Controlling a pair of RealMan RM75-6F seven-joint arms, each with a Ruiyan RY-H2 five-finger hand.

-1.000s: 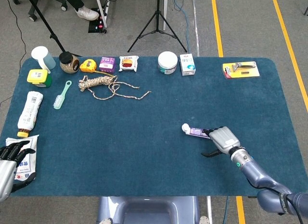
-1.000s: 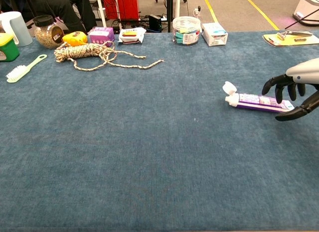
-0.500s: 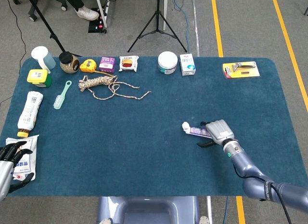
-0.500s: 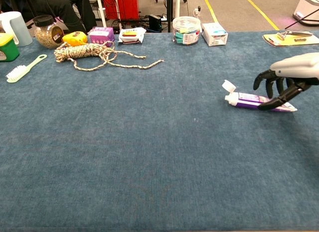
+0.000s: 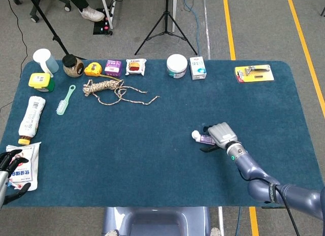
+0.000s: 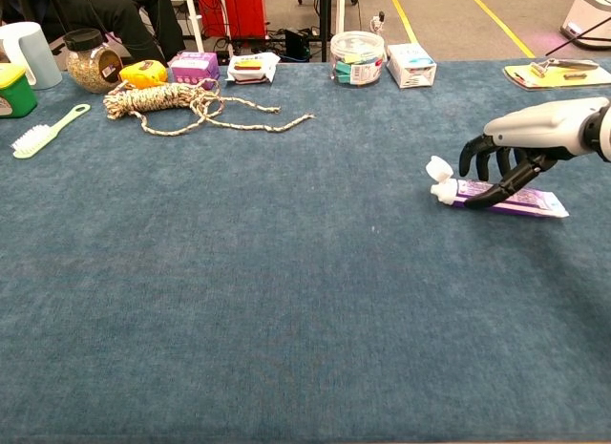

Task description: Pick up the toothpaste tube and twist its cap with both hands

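Observation:
A purple-and-white toothpaste tube [image 5: 204,139] [image 6: 523,202] lies flat on the blue table right of centre. Its white flip cap [image 6: 438,172] points left and stands open. My right hand [image 5: 221,134] [image 6: 502,156] arches over the tube's middle. Its fingers reach down behind the tube and its thumb lies along the front, and the tube still rests on the cloth. My left hand [image 5: 8,171] hovers off the table's front left corner, fingers loosely apart and holding nothing. The chest view does not show the left hand.
Along the far edge stand a round tub [image 5: 176,66], a small box [image 5: 197,67] and a razor pack [image 5: 254,72]. A rope [image 5: 109,89], brush [image 5: 65,100], bottle [image 5: 31,116] and flat packet [image 5: 26,165] lie at the left.
My right hand has slid left along the tube from its tail to its middle, lowering its fingers around it. The left hand has stayed near the front left corner.

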